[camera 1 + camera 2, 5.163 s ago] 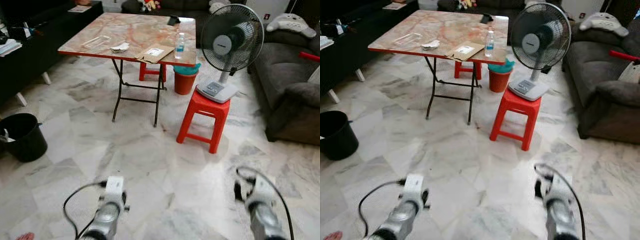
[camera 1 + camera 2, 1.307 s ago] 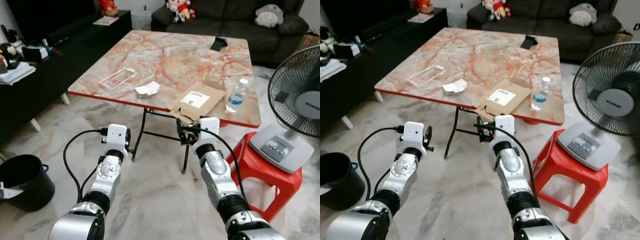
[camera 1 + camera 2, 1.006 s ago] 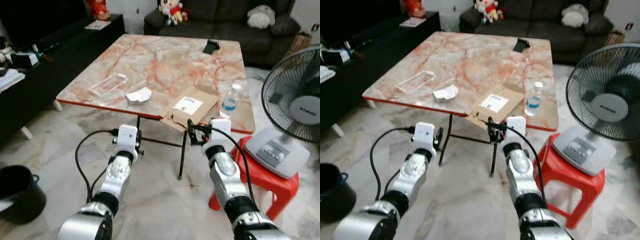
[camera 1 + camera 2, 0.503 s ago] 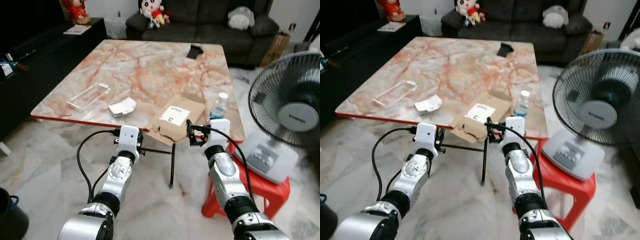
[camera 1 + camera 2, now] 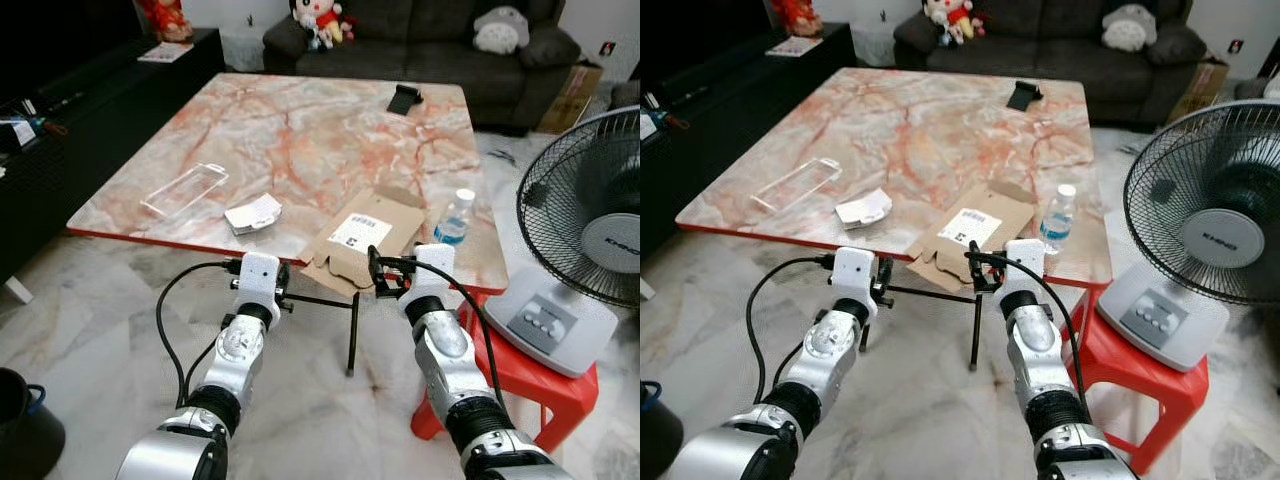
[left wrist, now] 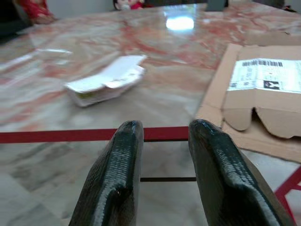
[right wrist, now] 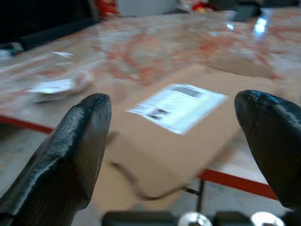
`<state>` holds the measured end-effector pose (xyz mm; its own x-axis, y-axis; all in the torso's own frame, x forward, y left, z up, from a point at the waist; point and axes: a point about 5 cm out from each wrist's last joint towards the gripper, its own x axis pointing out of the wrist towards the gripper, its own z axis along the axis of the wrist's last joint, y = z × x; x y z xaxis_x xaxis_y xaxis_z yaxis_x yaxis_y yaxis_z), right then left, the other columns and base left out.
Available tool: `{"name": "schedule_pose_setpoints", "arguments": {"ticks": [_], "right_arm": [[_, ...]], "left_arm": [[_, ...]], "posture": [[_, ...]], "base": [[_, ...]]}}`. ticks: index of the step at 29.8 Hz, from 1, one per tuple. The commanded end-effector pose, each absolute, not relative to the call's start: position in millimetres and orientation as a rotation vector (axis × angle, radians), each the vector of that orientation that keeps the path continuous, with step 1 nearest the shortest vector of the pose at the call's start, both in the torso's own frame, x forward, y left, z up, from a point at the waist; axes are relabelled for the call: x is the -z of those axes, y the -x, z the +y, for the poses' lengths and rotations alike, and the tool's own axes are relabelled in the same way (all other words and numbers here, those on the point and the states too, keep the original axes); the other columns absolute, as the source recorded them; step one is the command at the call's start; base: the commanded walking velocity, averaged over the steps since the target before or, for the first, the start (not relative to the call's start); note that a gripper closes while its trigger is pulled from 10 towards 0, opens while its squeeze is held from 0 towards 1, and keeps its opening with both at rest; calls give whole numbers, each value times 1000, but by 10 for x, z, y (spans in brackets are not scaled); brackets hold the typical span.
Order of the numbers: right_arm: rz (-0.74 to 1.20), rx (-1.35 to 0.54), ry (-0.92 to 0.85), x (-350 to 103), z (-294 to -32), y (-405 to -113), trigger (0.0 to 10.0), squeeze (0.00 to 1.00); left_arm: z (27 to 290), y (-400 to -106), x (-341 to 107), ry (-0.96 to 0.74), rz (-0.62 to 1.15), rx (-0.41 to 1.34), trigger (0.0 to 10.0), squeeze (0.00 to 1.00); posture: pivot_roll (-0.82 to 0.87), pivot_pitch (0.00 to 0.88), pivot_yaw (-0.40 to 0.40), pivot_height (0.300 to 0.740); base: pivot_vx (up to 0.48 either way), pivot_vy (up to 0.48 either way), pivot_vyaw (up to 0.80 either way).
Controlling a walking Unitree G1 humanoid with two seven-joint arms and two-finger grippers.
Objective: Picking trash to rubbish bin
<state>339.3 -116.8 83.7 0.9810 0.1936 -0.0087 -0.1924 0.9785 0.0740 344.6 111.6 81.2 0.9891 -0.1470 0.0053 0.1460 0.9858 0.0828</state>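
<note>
On the marble-pattern table (image 5: 300, 130) lie a flattened cardboard box (image 5: 365, 238) with a white label, overhanging the near edge, a crumpled white wrapper (image 5: 252, 213), a clear plastic tray (image 5: 185, 190) and a water bottle (image 5: 455, 217). My right gripper (image 7: 176, 101) is open wide, just short of the cardboard (image 7: 188, 127), at the table's edge. My left gripper (image 6: 165, 126) is narrowly open with nothing between its fingers, just above the level of the red table edge, facing the wrapper (image 6: 106, 80). A black bin (image 5: 25, 435) shows at the lower left corner.
A standing fan (image 5: 590, 230) sits on a red stool (image 5: 520, 370) right of the table. A dark sofa (image 5: 420, 30) with soft toys is behind it, a black cabinet (image 5: 60, 110) on the left. A black phone-like object (image 5: 403, 98) lies at the table's far side.
I have walked up from across the room to the table's near edge. Both arms rose toward the edge, and the right gripper now sits close to the cardboard.
</note>
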Motion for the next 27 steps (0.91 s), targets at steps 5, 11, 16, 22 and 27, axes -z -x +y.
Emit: {"name": "schedule_pose_setpoints", "arguments": {"ticks": [5,11,16,22,27], "right_arm": [[10,-212,-60,-881,-1152,-3409,10000,1000],[38,-198,-28,-864,-1206,-3407,10000,0],[99,-158,-18,-797,-1256,-3413,10000,0],[73,-164,-28,-847,-1238,-3424,10000,0],[47,-194,2,-893,-1216,-3425,10000,0]], "left_arm": [[1115,-3439,-801,-89,-6,158,10000,0],[1104,-3412,-760,-81,7,159,10000,0],[1104,-3400,-748,-76,7,149,10000,0],[1201,-3431,-783,-87,-2,107,10000,0],[1226,-3443,-805,-90,-11,97,10000,0]], "posture": [[-180,0,5,740],[-181,0,-14,740],[-175,3,-23,740],[-171,11,-25,740],[-172,12,-25,740]], "base": [[0,0,0],[0,0,0],[0,0,0],[0,0,0],[240,0,0]]}}
